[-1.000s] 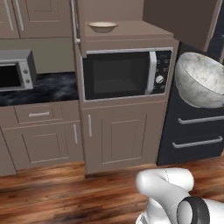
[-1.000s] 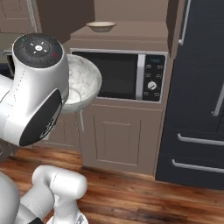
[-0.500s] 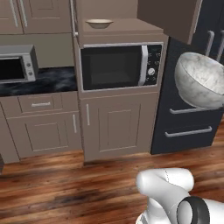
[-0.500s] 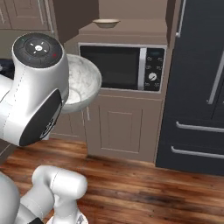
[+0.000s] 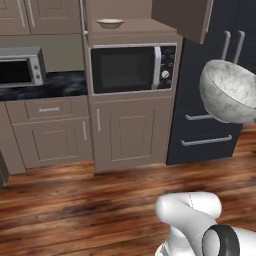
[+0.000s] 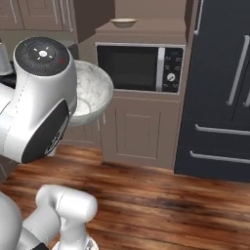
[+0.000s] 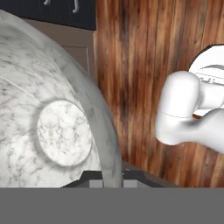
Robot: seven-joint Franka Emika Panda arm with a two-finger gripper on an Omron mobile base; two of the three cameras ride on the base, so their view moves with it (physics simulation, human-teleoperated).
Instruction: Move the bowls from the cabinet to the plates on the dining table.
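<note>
jaws pinched tight on the rim of the marbled bowl (image 7: 61,131), which rides tilted in the air, well clear of the cabinet (image 5: 180,17) and over the wood floor (image 5: 75,205). so the first bowl is out but not delivered; no plates or dining worktop lie ahead. the cream bowl (image 5: 110,23) waits on the cabinet shelf above the microwave (image 5: 131,67), far left of the marbled one. both placings remain, by my reckoning.
</note>
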